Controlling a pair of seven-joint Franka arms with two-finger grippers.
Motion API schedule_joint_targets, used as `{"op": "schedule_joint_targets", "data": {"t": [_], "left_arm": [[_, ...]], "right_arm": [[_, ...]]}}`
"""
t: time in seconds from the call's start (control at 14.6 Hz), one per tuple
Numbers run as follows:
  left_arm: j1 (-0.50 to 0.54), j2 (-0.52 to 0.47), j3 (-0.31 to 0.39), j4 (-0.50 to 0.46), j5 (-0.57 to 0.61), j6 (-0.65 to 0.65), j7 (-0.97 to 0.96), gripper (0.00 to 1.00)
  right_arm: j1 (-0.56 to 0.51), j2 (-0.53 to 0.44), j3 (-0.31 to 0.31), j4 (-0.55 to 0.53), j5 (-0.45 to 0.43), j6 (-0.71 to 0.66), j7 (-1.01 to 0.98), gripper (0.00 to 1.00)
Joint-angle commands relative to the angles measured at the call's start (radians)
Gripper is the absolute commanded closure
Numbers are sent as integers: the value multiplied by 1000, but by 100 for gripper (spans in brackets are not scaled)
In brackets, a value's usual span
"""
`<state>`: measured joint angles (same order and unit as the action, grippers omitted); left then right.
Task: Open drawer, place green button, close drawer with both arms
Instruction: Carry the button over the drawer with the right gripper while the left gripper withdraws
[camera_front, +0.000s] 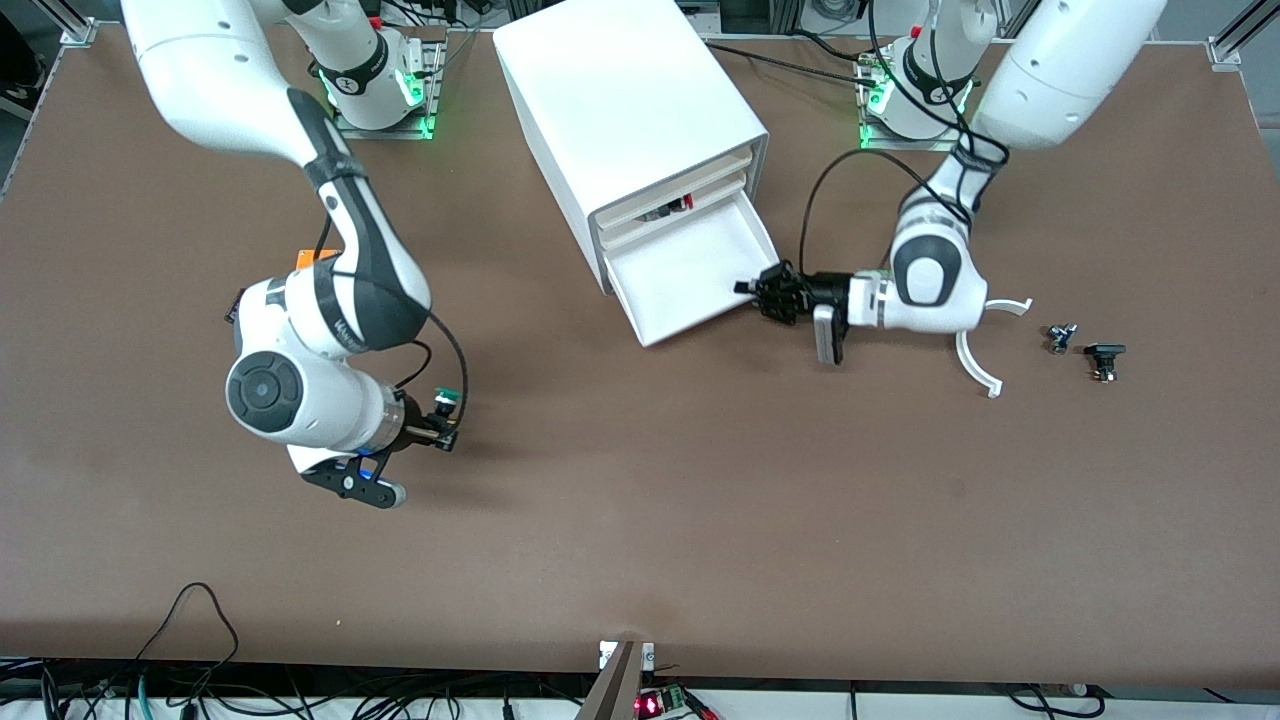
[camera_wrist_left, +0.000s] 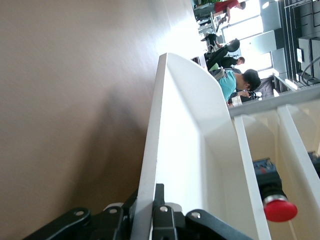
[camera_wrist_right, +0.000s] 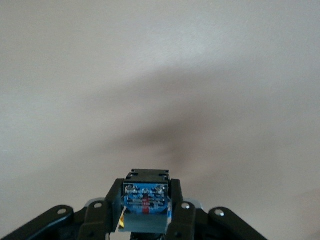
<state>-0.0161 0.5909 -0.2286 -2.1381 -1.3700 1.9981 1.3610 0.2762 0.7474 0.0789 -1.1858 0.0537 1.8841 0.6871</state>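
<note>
The drawer (camera_front: 690, 268) is pulled out of the white cabinet (camera_front: 625, 95), and its inside looks bare. My left gripper (camera_front: 775, 295) is shut on the drawer's front wall at the corner toward the left arm's end. In the left wrist view the gripper (camera_wrist_left: 146, 201) has one finger on each side of the drawer's thin white wall (camera_wrist_left: 155, 140). My right gripper (camera_front: 445, 425) is shut on the button (camera_front: 443, 398), green cap up, over the table toward the right arm's end. In the right wrist view the gripper (camera_wrist_right: 145, 192) clamps the button's blue base (camera_wrist_right: 145, 201).
The tray above the open drawer holds a red-capped part (camera_front: 682, 205), which also shows in the left wrist view (camera_wrist_left: 280, 207). An orange cube (camera_front: 308, 258) lies partly hidden by the right arm. Two small dark parts (camera_front: 1060, 337) (camera_front: 1103, 358) lie toward the left arm's end.
</note>
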Motion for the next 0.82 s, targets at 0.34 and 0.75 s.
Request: {"op": "schedule_joint_targets", "data": {"t": [0.34,0.75], "left_arm": [[2,107,43,175,51,83,17,73],[90,99,41,268,224,-36,-9,0]], "right_arm": [[201,10,-5,95,3,-14,498,100],[346,12,-16,100,-5,49,797,100]]}}
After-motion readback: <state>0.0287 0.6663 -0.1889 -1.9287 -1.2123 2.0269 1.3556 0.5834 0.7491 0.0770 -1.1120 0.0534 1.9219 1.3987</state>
